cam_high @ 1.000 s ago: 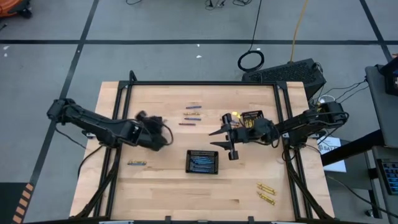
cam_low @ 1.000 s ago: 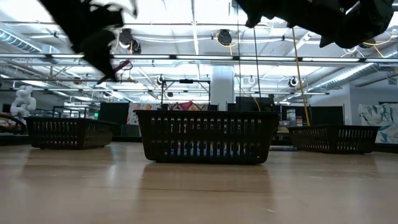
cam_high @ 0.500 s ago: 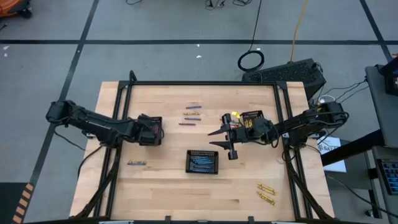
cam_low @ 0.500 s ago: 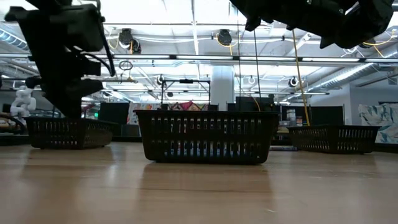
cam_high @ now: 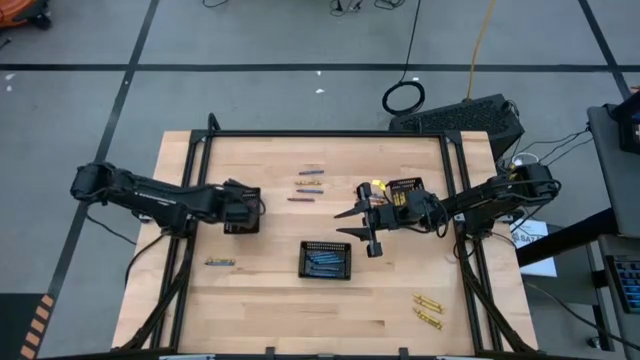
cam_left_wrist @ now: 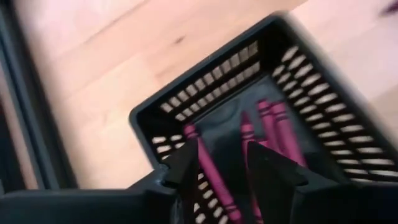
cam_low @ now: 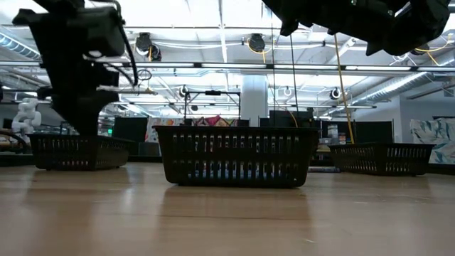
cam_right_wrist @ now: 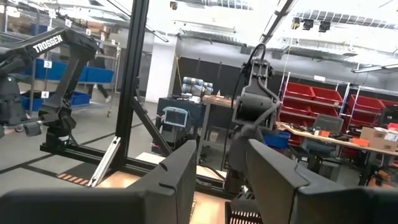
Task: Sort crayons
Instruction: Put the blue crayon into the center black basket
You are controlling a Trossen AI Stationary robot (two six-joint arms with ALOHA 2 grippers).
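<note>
Crayon delivery at the left-hand tray, release stage: the left gripper (cam_left_wrist: 224,160) is hovering just over the small black slotted plastic tray (cam_left_wrist: 205,99) at the table's left side, having swung in above it over the last second, and its two dark fingers, pressed together a moment ago, are now standing spread with nothing pinched between them. Pink-red wax crayons (cam_left_wrist: 273,127) are lying on that tray's floor, one of them (cam_left_wrist: 208,171) directly below the gap between the fingers, which is suggesting that a crayon has just been let go and this colour group is growing by one. The right gripper (cam_high: 352,223) is waiting above the table's middle, unmoved, claw likewise spread and holding nothing. Blue crayons are sitting in the central black slotted tray (cam_high: 325,260); a third black tray (cam_high: 405,186) with yellow-orange contents is lying beside the right arm. Unsorted stock remaining on the pale wooden tabletop (cam_high: 260,310): a loose cluster of purple and orange crayons (cam_high: 308,184) toward the far edge, a blue-and-yellow pair (cam_high: 220,262) near the left, and yellow crayons (cam_high: 428,311) at the near right. The job is looking partway done, several pickups outstanding. Legible writing: white lettering "TROSSEN" (cam_right_wrist: 48,43) is showing on another dark arm in the room beyond; small numbered tags below it are reading "3" and "4".
</note>
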